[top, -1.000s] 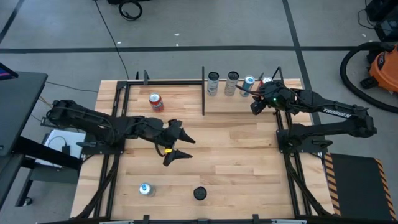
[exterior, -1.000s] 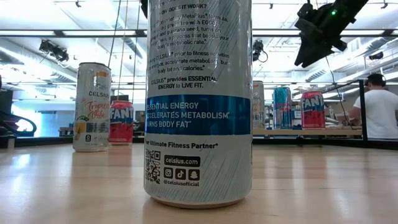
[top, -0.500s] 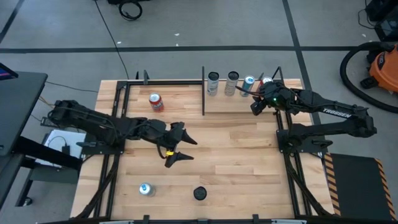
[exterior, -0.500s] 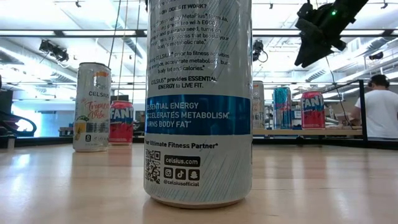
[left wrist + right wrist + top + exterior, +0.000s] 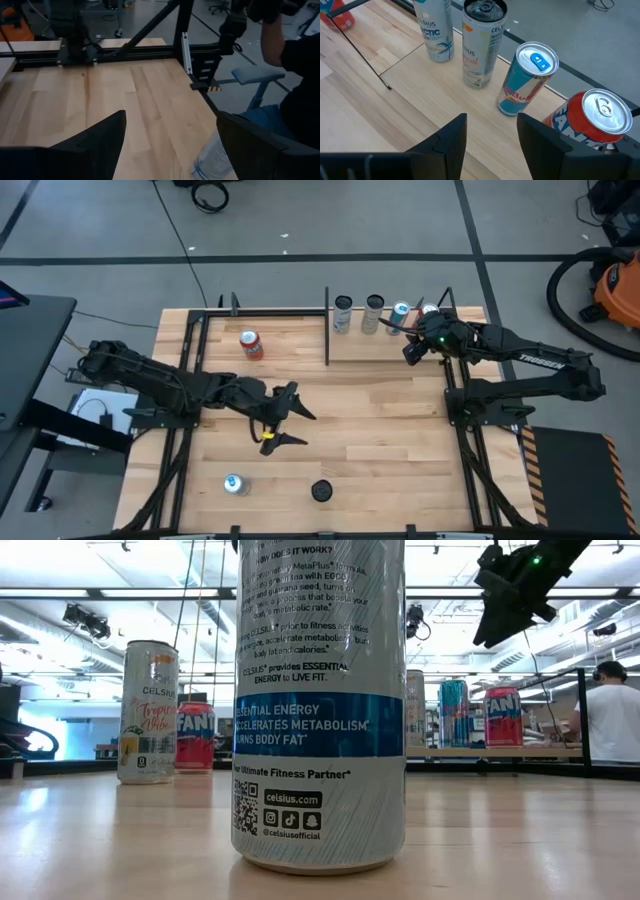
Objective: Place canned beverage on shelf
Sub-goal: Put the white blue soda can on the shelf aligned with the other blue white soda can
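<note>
Between the spread, empty fingers of the left gripper (image 5: pixel 283 414) is bare tabletop (image 5: pixel 380 430); ahead of the right gripper's (image 5: pixel 490 131) parted empty fingers stands a Red Bull can (image 5: pixel 526 78).

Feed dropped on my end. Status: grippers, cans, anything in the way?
Left gripper open, empty, mid-table. Right gripper open, empty, hovering by four cans in the far-right row, nearest the Red Bull can. One red can on the shelf. Nothing blocking.

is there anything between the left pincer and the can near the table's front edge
Nothing visible. In the high view the left pincer is open over bare tabletop, and the silver can stands apart toward the front-left. The black-topped can sits off to the side, outside that path.
</note>
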